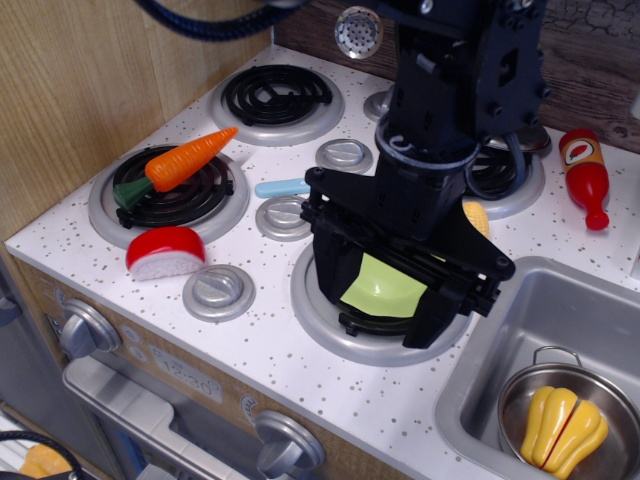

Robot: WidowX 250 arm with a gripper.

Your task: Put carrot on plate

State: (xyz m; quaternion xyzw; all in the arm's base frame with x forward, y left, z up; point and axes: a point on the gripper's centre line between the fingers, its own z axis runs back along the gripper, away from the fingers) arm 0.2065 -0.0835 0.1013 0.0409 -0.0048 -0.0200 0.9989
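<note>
You're looking at a matte black, blocky plastic robot arm [462,80], built from angular housings with small dark screws on its faces. A pale grey ring circles its wrist. Glossy black cables loop behind it and across the top. Its black, wide-framed gripper [405,270] ends in flat angular jaws.

One view only: it looks down at an angle from the front, fairly near, on the worktop [300,385], with the tool [400,285] mid-frame.
</note>
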